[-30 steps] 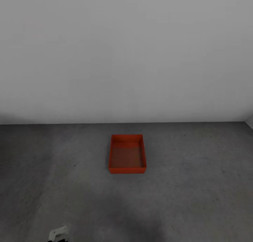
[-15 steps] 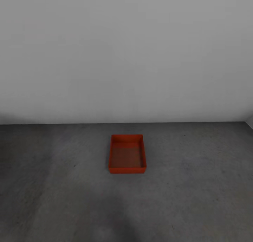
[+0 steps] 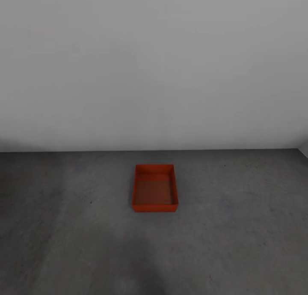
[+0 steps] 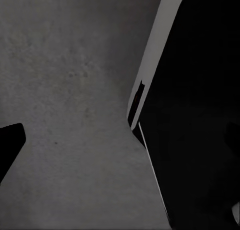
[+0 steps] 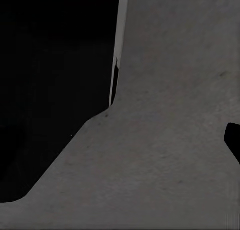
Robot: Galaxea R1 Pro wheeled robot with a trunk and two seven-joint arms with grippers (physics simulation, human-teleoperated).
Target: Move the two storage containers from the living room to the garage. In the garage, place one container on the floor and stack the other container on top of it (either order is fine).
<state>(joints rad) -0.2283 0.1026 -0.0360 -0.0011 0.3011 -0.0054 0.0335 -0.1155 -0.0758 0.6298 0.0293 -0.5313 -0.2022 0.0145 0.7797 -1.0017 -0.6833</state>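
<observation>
One orange-red storage container (image 3: 155, 189) sits open-top and level on the dark grey concrete floor (image 3: 239, 226) of the garage, out in the middle, a little way short of the plain white wall (image 3: 154, 64) behind it. Nothing rests inside it, nothing touches it. A soft shadow pools on the concrete nearer the camera. Both wrist views look down on mottled grey floor beside a big black body of the robot (image 4: 200, 115), and whether either pincer is wide or narrow cannot be told.
</observation>
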